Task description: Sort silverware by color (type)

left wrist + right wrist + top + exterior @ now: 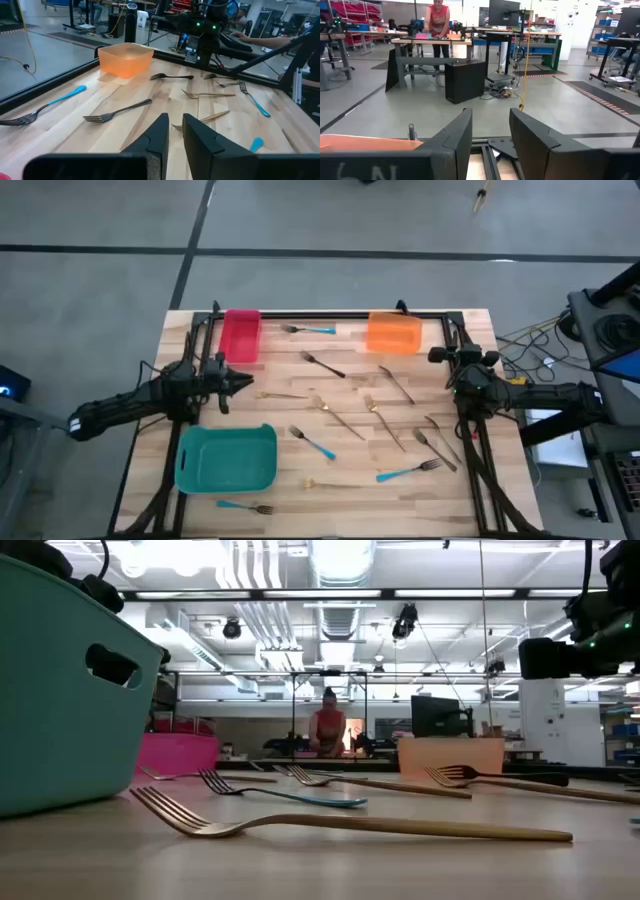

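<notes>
The silverware is spread over the wooden table [440, 500]: gold forks [335, 415] in the middle, dark metal forks [322, 364] farther back and to the right, and blue-handled forks [313, 443] toward the near side. One more blue-handled fork [310, 330] lies between the far bins. My left gripper [243, 380] hovers at the table's left between the red and teal bins. It is open by a narrow gap [175, 132], with nothing in it. My right gripper [450, 356] is raised at the far right beside the orange bin, open [490, 135] and holding nothing.
A red bin [240, 335] stands at the far left, an orange bin [393, 333] at the far right and a teal bin [227, 457] at the near left. A black frame rail [330, 313] runs along the table's edges. A person works at a bench [437, 22] far behind.
</notes>
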